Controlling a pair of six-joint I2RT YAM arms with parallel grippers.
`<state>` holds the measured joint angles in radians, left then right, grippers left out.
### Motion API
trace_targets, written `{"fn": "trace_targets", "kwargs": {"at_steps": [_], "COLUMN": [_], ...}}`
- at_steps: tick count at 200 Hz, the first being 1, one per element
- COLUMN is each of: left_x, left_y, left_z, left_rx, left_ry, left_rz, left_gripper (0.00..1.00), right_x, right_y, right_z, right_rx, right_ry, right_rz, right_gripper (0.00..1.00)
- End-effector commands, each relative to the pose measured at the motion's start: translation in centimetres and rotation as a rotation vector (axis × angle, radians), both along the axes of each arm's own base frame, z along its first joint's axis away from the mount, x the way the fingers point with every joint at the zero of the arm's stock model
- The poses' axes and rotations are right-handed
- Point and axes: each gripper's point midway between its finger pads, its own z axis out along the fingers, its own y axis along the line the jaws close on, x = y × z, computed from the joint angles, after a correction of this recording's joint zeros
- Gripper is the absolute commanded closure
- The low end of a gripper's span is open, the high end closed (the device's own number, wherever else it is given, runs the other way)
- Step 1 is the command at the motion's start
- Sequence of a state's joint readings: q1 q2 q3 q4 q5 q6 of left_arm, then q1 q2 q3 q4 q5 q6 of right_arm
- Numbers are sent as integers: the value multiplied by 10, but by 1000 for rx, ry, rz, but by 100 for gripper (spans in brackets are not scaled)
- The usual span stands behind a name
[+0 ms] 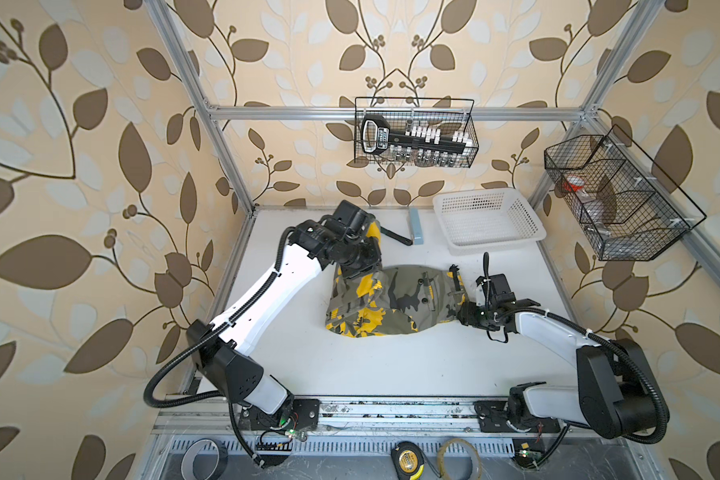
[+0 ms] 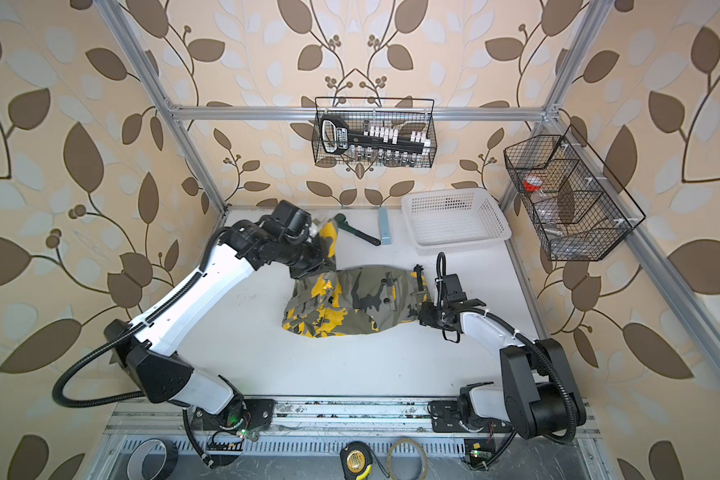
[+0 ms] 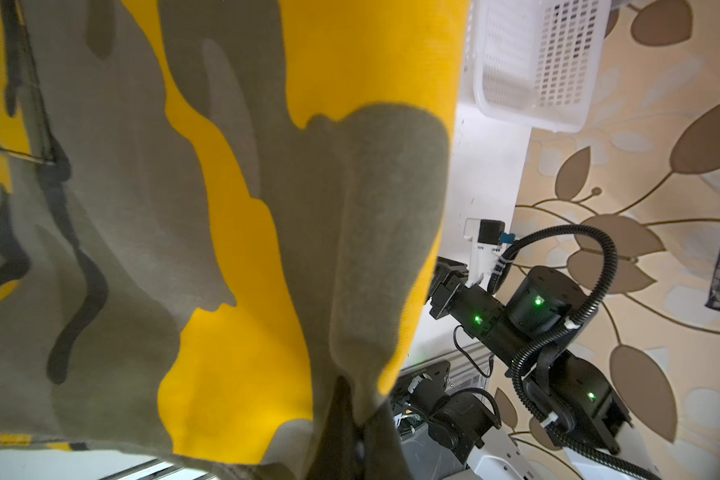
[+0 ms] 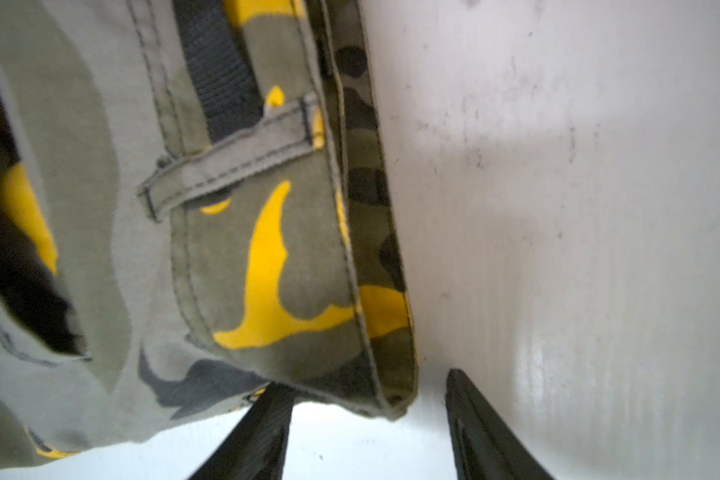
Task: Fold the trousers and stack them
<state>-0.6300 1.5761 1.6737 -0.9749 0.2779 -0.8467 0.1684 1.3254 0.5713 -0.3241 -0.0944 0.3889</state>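
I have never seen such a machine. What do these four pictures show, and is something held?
This is a robot with two arms, the left arm and the right arm, each ending in a two-fingered gripper. Both top views look down on the whole white table. The other two pictures come from a camera on each wrist, so they show the cloth very close. On the table lie camouflage trousers; behind them stand a white basket, a dark tool and a pale blue block. The left gripper is shut on one end of the trousers and holds it up. The right gripper is open beside a waistband corner and grips nothing.
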Motion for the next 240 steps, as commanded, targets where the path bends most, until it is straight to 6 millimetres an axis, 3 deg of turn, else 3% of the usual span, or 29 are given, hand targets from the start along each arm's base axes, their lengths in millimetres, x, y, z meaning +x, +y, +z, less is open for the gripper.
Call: {"fn": "trace_targets", "kwargs": {"at_steps": [1, 43, 108, 110, 119, 142, 172, 195, 240], "left_x": [13, 11, 24, 27, 28, 32, 35, 28, 25], "left_y": [-34, -107, -174, -179, -190, -204, -215, -242, -258], "left_z": [12, -19, -81, -74, -76, -85, -119, -120, -144], "left_rx": [-50, -47, 11, -11, -24, -6, 21, -9, -43], "left_ry": [-59, -13, 26, 13, 8, -5, 44, 19, 32], "left_rz": [-1, -84, -94, -93, -96, -101, -93, -175, -216], "left_gripper": [100, 100, 100, 100, 100, 100, 100, 100, 100], "right_x": [-8, -8, -10, -11, -10, -11, -12, -12, -13], "right_y": [7, 10, 12, 12, 13, 13, 12, 11, 7], "right_z": [-8, -8, -7, -7, -7, -7, -6, -5, 2], "right_rx": [31, 56, 79, 80, 86, 96, 110, 113, 126], "right_ry": [30, 15, 2, 0, -4, -2, -13, -17, -40], "right_rz": [6, 1, 0, -1, 3, 4, 0, -3, -16], "right_gripper": [41, 41, 43, 43, 44, 44, 45, 45, 45]}}
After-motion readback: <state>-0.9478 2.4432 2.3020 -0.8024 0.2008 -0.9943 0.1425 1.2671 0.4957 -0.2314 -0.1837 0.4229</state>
